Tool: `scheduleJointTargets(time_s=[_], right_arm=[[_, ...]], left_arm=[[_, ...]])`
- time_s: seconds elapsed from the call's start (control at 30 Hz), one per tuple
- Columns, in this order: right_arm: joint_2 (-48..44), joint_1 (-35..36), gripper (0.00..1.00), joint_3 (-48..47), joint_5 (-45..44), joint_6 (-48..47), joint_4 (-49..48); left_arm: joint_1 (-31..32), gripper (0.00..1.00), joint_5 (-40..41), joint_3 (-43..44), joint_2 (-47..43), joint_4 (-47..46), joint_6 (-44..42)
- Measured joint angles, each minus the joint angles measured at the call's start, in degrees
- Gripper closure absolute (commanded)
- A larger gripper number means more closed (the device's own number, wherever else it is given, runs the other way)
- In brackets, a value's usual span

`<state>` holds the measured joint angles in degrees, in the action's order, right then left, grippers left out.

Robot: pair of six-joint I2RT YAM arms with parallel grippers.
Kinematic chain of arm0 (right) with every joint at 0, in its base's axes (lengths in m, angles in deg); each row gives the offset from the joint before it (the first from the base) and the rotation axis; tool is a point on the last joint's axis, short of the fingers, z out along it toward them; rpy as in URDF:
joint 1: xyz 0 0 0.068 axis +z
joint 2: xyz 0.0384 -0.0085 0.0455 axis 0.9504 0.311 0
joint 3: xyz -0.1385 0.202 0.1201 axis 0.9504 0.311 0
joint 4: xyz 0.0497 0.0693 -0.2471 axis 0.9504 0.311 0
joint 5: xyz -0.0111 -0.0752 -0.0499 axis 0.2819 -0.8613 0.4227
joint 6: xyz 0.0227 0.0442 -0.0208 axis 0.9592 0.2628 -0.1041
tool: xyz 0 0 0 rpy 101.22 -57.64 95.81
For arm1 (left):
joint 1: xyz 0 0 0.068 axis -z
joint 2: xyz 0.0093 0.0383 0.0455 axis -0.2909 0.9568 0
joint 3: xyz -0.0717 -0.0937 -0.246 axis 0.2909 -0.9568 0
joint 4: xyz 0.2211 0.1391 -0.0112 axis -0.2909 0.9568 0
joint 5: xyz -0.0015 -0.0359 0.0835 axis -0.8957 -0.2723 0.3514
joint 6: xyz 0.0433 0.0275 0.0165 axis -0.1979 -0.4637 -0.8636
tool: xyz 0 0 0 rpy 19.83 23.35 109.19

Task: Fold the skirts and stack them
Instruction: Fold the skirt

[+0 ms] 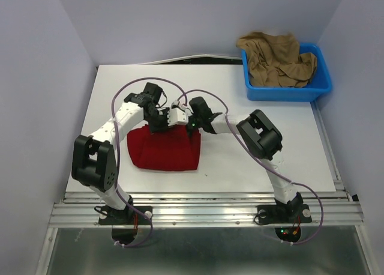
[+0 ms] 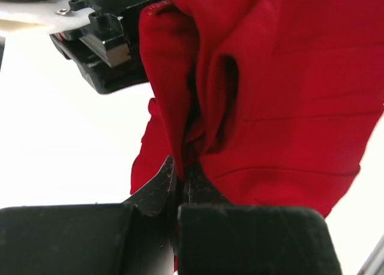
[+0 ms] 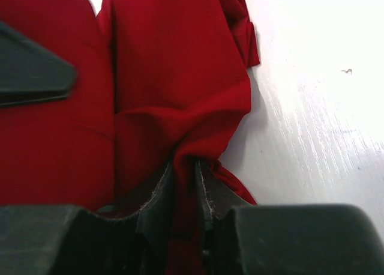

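The red skirt lies bunched on the left half of the white bench. The left end effector is clamped on its far edge at the cloth's 11 o'clock, and the right end effector is clamped on it at 1 o'clock. The tan skirt sits crumpled in the blue bin at the bench's 2 o'clock corner
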<state>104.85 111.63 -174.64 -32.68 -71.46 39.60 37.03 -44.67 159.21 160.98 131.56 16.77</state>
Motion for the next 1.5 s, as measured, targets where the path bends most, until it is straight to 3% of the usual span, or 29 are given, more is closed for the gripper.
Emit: scheduleJointTargets(time_s=[0.17, 0.27, 0.5, 0.77, 0.93, 1.07, 1.1, 1.2, 1.3, 1.37, 1.5], right_arm=[[0.0, 0.09, 0.73, 0.0, 0.13, -0.04, 0.17], [0.0, 0.09, 0.57, -0.02, -0.63, -0.22, 0.57], [0.0, -0.61, 0.39, -2.08, -5.51, -0.72, 1.73], [0.02, -3.91, 0.38, -9.27, -12.37, 2.99, 3.98], [0.02, -6.84, 0.37, -11.37, -14.6, 6.4, 3.69], [-0.33, -7.82, 0.3, -9.81, -16.39, 7.56, 4.0], [-0.59, -8.22, 0.3, -9.11, -16.72, 7.74, 4.11], [-2.82, -9.42, 0.29, -5.77, -17.79, 8.68, 5.68], [-7.74, -12.72, 0.26, -2.25, -18.45, 9.05, 8.37], [-12.96, -14.97, 0.24, 0.94, -19.28, 8.46, 10.21], [-23.04, -17.4, 0.23, 5.22, -20.76, 6.4, 13.11]], left_arm=[[0.0, 0.99, 1.22, -7.26, -0.76, -8.52, 0.11], [0.0, 0.99, 1.81, -12.79, -1.68, -14.19, 0.11], [0.0, 0.97, 2.91, -20.55, -5.9, -20.44, -0.07], [0.02, 0.93, 2.97, -21.11, -5.88, -21.46, -1.05], [0.04, 0.9, 2.47, -15.67, 1.38, -18.86, -1.11], [0.02, 0.79, 1.77, -10.49, 6.91, -16.98, -0.72], [0.02, 0.69, 1.46, -9.16, 7.91, -16.37, -0.52], [-0.2, 0.55, 0.85, -5.81, 10.32, -15.67, 0.42], [-0.94, 0.5, 0.26, -2.78, 11.96, -14.6, 1.84], [-1.55, 0.36, -0.42, -0.35, 12.17, -12.9, 3.41], [-2.32, 0.36, -0.98, 7.13, 12.2, -9.4, 7.28]])
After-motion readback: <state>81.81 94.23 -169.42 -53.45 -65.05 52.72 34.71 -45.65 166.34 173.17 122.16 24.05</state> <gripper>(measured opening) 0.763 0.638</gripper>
